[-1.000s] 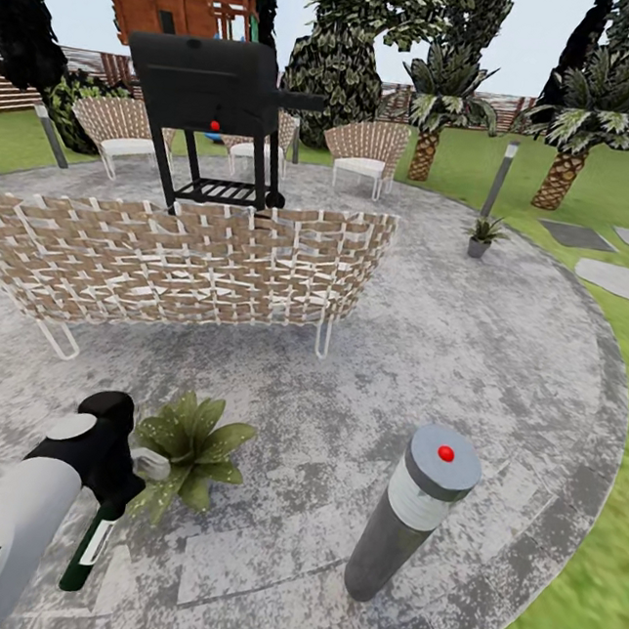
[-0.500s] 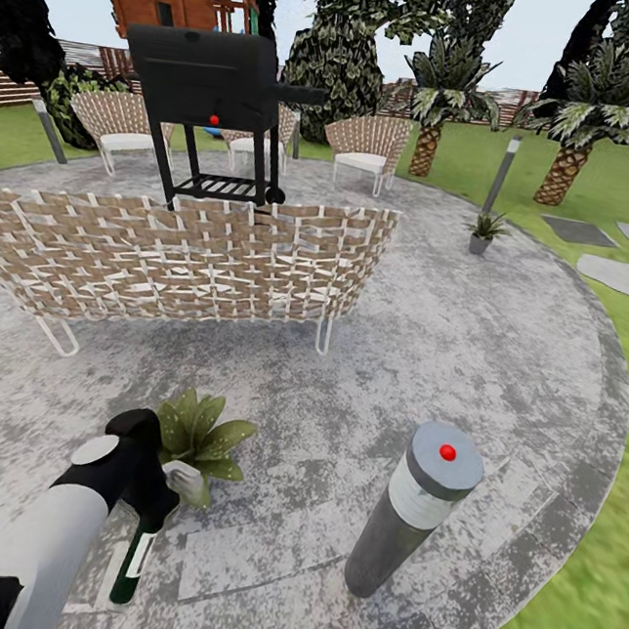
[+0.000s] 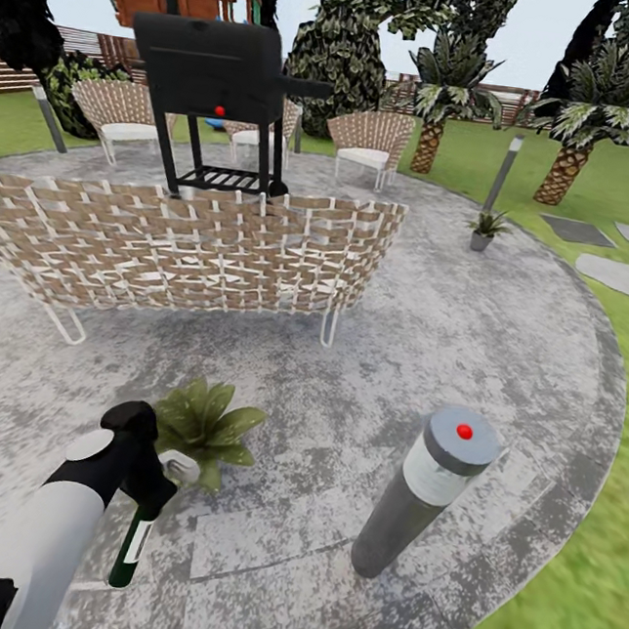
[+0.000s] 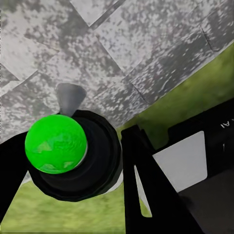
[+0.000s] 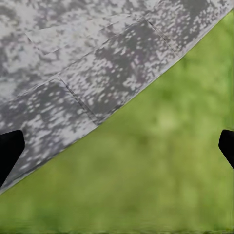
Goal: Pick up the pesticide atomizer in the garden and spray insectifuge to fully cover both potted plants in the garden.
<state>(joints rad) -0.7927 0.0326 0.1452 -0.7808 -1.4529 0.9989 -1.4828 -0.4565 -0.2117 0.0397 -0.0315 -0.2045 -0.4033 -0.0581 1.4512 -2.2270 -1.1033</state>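
atomizer in the left gripper, nozzle not close to the near potted plant.
left gripper (image 3: pixel 152 477) is clamped on the pesticide atomizer (image 3: pixel 132 546), whose long axis hangs nearly upright with its black top clear of the leaves of the near potted plant (image 3: pixel 205 424); i cannot tell whether the nozzle truly faces them. the 2nd potted plant (image 3: pixel 484 227) sits well apart across the stone patio (image 3: pixel 507 348), past the grey bollard (image 3: pixel 419 505), with open paving between. wicker sofa (image 3: pixel 185 249) stands behind the near plant. right gripper (image 5: pixel 117 146) hangs over the patio edge and lawn (image 5: pixel 146 190), jaws apart and holding nothing, farther from both plants.
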